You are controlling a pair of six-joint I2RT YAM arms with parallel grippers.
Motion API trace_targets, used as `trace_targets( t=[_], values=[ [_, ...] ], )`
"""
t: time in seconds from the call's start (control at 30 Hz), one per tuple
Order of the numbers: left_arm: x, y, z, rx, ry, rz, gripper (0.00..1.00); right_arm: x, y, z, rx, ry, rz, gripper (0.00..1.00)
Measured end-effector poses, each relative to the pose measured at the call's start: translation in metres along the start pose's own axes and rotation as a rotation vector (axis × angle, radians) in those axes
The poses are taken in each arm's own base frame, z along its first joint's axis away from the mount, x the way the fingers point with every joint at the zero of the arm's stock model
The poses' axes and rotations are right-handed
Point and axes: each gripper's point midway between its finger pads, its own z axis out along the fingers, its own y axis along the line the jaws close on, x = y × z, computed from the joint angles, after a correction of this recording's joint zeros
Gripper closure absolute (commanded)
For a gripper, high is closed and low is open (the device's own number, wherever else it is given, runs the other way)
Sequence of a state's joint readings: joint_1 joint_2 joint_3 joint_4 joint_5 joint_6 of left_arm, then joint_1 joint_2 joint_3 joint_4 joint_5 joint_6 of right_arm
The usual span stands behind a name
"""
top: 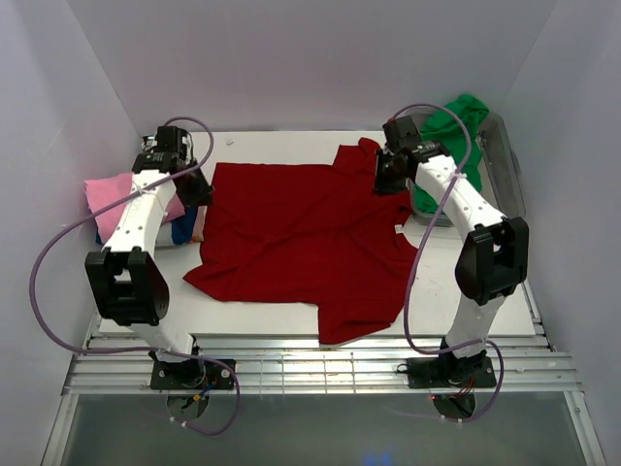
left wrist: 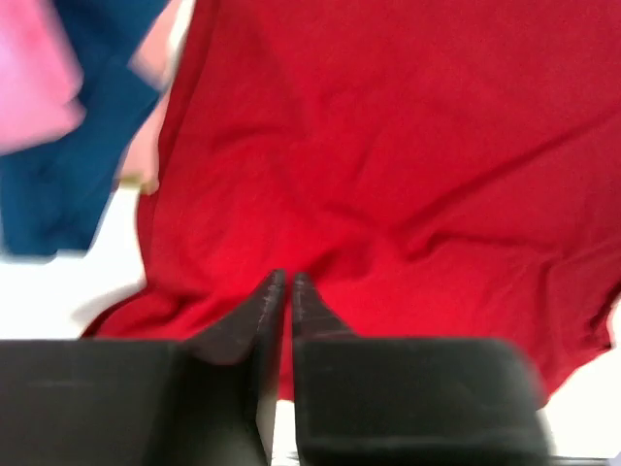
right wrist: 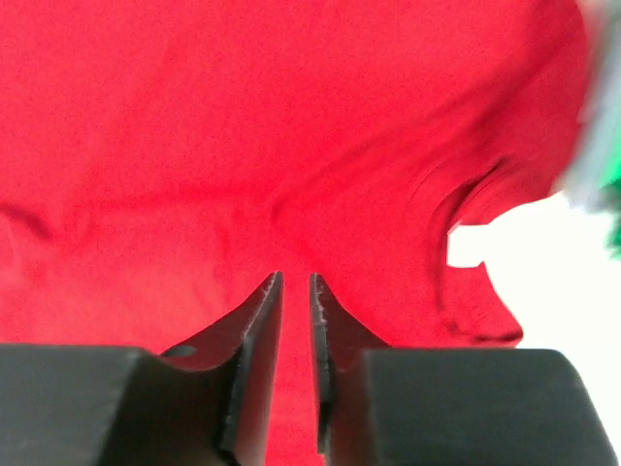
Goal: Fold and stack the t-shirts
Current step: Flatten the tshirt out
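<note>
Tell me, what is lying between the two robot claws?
The red t-shirt, spread rumpled on the table, fills the stretch from the left gripper to the right gripper. The top view shows it.

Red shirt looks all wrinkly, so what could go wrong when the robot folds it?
The red shirt lies rumpled, so a fold could come out crooked. The left gripper hovers over it right beside the pink shirt and blue shirt; pulling might drag those along. The right gripper works close to the tub and might bump it.
</note>
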State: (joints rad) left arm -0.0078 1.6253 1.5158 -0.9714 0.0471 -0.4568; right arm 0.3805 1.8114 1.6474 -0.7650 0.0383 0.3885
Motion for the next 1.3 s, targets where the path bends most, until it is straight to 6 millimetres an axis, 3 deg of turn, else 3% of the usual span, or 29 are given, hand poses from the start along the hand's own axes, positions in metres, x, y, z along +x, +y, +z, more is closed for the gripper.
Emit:
trace_targets(
  t=[0.07,0.13,0.17,0.27,0.37,0.53,0.77,0.83,0.93,1.0,1.03,1.07,1.17,1.2,1.23,1.3],
  values=[
    [-0.011,-0.01,0.015,0.027,0.011,0.001,0.62,-0.022,-0.009,0.001,0.016,-0.021,0.021,0.56],
    [-0.015,-0.017,0.035,0.039,0.045,-0.01,0.51,-0.044,-0.016,0.008,0.031,-0.035,0.026,0.49],
    [-0.018,-0.02,0.045,0.044,0.061,-0.015,0.37,-0.055,-0.018,0.013,0.034,-0.04,0.026,0.46],
    [-0.031,-0.031,0.074,0.058,0.091,-0.03,0.2,-0.084,-0.016,0.037,0.034,-0.051,0.009,0.29],
    [-0.054,-0.044,0.094,0.085,0.07,-0.034,0.17,-0.093,-0.015,0.062,0.013,-0.04,-0.002,0.28],
    [-0.079,-0.057,0.109,0.122,0.019,-0.042,0.16,-0.078,-0.027,0.091,-0.001,0.02,0.017,0.3],
    [-0.117,-0.077,0.123,0.183,-0.086,-0.04,0.15,-0.088,-0.05,0.112,0.019,-0.008,0.045,0.31],
    [-0.127,-0.083,0.131,0.205,-0.109,-0.041,0.17,-0.092,-0.054,0.122,0.022,-0.018,0.047,0.31],
    [-0.123,-0.084,0.147,0.214,-0.089,-0.045,0.25,-0.083,-0.059,0.135,0.034,0.008,0.049,0.37],
    [-0.11,-0.079,0.159,0.205,-0.052,-0.052,0.38,-0.072,-0.063,0.141,0.04,0.038,0.046,0.53],
    [-0.101,-0.077,0.164,0.196,-0.03,-0.051,0.43,-0.065,-0.064,0.143,0.042,0.056,0.045,0.58],
    [-0.092,-0.074,0.169,0.185,-0.007,-0.049,0.57,-0.055,-0.067,0.144,0.047,0.073,0.046,0.7],
    [-0.056,-0.066,0.181,0.153,0.066,-0.035,0.84,-0.002,-0.077,0.135,0.073,0.173,0.047,0.9],
    [-0.042,-0.066,0.184,0.143,0.093,-0.023,1.0,0.013,-0.08,0.129,0.081,0.203,0.046,0.92],
    [-0.028,-0.067,0.186,0.133,0.121,-0.011,1.0,0.024,-0.081,0.123,0.087,0.226,0.05,0.92],
    [-0.002,-0.072,0.191,0.124,0.167,0.026,1.0,0.028,-0.081,0.114,0.09,0.232,0.051,0.92]
  ],
)
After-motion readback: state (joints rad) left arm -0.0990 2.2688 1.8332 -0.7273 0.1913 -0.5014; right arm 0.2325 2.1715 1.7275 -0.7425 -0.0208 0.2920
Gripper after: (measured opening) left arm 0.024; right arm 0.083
